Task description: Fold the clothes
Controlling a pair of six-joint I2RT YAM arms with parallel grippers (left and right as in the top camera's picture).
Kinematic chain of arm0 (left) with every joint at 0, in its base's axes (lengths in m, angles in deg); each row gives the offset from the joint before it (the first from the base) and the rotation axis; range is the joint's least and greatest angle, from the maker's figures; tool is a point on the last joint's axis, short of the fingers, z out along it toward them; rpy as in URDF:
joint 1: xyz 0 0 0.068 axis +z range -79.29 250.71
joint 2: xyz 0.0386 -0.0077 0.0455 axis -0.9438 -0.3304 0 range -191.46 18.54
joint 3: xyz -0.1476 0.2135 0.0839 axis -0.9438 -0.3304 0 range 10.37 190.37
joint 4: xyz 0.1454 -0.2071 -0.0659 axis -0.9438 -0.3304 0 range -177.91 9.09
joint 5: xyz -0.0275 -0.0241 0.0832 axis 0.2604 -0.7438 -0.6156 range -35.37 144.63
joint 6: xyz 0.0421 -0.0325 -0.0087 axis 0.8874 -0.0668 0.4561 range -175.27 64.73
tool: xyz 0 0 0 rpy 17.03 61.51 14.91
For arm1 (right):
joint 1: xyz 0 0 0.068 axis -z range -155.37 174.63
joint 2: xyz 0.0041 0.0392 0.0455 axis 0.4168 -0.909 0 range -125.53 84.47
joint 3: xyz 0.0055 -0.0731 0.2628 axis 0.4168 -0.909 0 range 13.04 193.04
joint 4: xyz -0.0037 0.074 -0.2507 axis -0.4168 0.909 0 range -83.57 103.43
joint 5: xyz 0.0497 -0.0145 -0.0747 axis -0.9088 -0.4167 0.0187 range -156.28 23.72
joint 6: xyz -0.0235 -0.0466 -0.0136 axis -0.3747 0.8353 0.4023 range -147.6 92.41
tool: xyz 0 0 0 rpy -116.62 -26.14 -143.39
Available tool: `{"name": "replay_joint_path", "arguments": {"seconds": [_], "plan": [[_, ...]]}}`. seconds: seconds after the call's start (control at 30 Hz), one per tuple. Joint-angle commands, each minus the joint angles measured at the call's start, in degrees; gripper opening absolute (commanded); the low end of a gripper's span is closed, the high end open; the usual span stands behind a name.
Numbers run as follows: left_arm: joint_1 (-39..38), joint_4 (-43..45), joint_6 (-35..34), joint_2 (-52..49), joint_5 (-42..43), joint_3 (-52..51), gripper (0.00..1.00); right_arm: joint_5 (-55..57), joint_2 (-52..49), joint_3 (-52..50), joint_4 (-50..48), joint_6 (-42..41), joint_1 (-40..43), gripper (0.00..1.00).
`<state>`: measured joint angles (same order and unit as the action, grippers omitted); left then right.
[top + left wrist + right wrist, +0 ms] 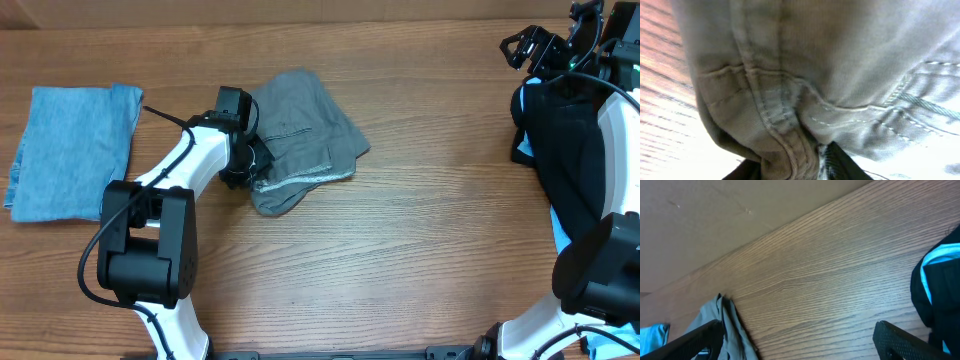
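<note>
item: grey garment (pixel 305 130). mid-table, bunched and part-doubled, about as wide as it is deep, so no clear long axis. a stitched band along its near edge runs left to right. pocket stitching and double seams show in the left wrist view.

relation for the coming move: the garment lies to the right of the left gripper (pixel 245 160), which sits at the garment's left edge, touching it. any fold would likely carry that edge rightward across the rest of the cloth. the left arm is much the nearer.

left gripper: jaws drawn in on a seamed fold of the grey garment. the cloth is puckered between the dark fingers (pixel 845 167) at the bottom of the left wrist view. judged to be a grip, though the depth of the bite is hidden.

right gripper (pixel 522 48): jaws spread wide and holding nothing. it is at the far right corner, well apart from the grey garment and beside the black garment (pixel 565 150).

other stock: denim-blue cloth (pixel 70 150), flat and folded at the far left. the black garment is heaped at the right edge, with light blue cloth (pixel 940 260) showing on it.

surface: wooden table (pixel 420 260).

brands, labels, writing: none readable in any view, and no tag is visible on the grey garment.
</note>
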<state>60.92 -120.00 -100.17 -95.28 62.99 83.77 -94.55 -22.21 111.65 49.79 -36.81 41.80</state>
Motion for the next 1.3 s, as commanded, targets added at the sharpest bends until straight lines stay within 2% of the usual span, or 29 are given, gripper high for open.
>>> {"name": "replay_joint_path", "arguments": {"seconds": [0.0,0.17,0.2,0.27,0.47,0.63,0.8,0.93,1.13,1.27], "plan": [[-1.11,-1.33,0.63,-5.75,-0.81,-3.65,0.27,0.02,0.15,-0.02,-0.13,0.04,-0.07,1.0],[-1.16,-1.42,2.75,-5.77,-0.81,-3.65,0.38,0.02,0.15,-0.02,-0.13,0.07,-0.07,1.0],[-1.22,-1.4,3.67,-5.77,-0.81,-3.65,0.32,0.0,0.15,-0.02,-0.13,0.07,-0.07,1.0],[-1.22,-1.33,6.27,-5.77,-0.81,-3.65,0.04,0.02,0.15,-0.02,-0.13,0.04,-0.07,1.0],[-0.17,-2.8,21.97,-5.07,-0.9,-1.22,0.04,0.02,0.15,-0.02,-0.13,0.07,-0.07,1.0],[0.48,-7.3,35.36,-1.31,-1.44,9.07,0.04,0.02,0.15,-0.02,-0.13,0.07,-0.07,1.0],[0.94,-9.81,38.84,1.44,-6.73,15.06,0.04,0.02,0.15,-0.02,-0.11,0.07,-0.07,1.0],[1.84,-11.04,48.85,2.47,-8.52,16.83,0.04,0.02,0.15,-0.02,-0.13,0.07,-0.07,1.0],[3.78,-11.21,49.77,5.29,-16.55,16.9,0.04,0.02,0.15,-0.02,-0.13,0.04,-0.07,1.0],[6.1,-11.3,54.73,8.46,-18.01,16.92,0.04,0.02,0.15,-0.02,-0.13,0.07,-0.07,1.0]]}}
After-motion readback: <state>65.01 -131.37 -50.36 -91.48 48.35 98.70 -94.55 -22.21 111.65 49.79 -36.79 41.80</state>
